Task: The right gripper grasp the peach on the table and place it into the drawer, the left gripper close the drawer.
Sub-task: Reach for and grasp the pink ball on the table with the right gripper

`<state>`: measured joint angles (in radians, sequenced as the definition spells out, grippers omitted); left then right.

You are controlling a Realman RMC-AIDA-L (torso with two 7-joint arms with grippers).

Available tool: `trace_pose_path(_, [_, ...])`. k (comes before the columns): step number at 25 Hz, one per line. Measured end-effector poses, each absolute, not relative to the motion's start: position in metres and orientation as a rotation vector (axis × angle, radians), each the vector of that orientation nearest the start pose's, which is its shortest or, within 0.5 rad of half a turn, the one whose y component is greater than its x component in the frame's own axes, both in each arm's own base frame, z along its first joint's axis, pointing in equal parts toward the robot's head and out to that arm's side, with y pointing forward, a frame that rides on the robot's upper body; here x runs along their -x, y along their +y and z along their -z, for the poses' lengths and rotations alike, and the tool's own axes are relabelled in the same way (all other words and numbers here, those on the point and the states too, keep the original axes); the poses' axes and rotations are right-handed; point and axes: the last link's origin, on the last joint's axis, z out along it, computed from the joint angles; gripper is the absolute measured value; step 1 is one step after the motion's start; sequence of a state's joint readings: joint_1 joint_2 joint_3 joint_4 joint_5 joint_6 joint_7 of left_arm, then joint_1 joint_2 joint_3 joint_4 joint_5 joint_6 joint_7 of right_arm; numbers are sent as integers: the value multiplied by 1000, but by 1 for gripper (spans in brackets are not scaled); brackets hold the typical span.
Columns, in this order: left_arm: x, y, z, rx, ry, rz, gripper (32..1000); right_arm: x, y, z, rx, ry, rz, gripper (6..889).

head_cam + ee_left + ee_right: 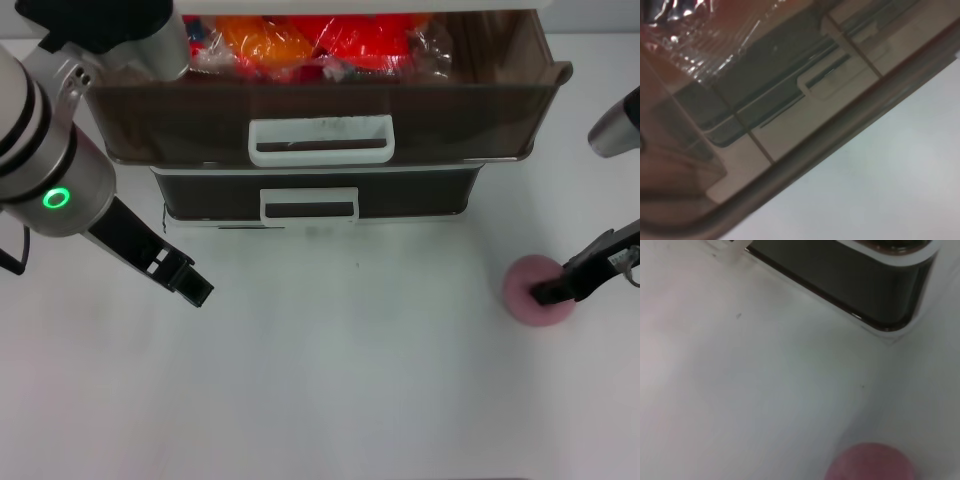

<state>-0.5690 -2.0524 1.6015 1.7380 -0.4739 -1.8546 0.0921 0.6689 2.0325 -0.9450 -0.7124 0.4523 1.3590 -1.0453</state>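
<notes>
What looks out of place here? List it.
Nothing is spilled or damaged. The peach sits alone on the table with the right gripper at it; the drawer stands pulled open, holding wrapped snacks. The left gripper hovers apart.

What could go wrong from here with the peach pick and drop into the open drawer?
1. The right tool sits over one side of the round peach, so an off-centre grip may let it roll away on the table.
2. The drawer already holds wrapped items, so the peach may perch on them and foul closing.
3. The left tool hangs high in front of the drawers, well left of the transfer path.
</notes>
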Motion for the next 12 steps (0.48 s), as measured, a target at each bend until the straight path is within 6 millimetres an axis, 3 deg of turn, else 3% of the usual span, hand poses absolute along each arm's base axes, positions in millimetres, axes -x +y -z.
trace_pose_path(2, [135, 306, -18, 2388, -1091, -648, 800, -308, 352, 4, 2615, 1149, 495, 403])
trace_pose_path(5, [135, 305, -18, 2387, -1094, -649, 800, -308, 352, 5, 2616, 1147, 497, 202])
trace_pose_path(12, [135, 305, -18, 2387, -1092, -643, 800, -307, 352, 4, 2617, 1146, 497, 165])
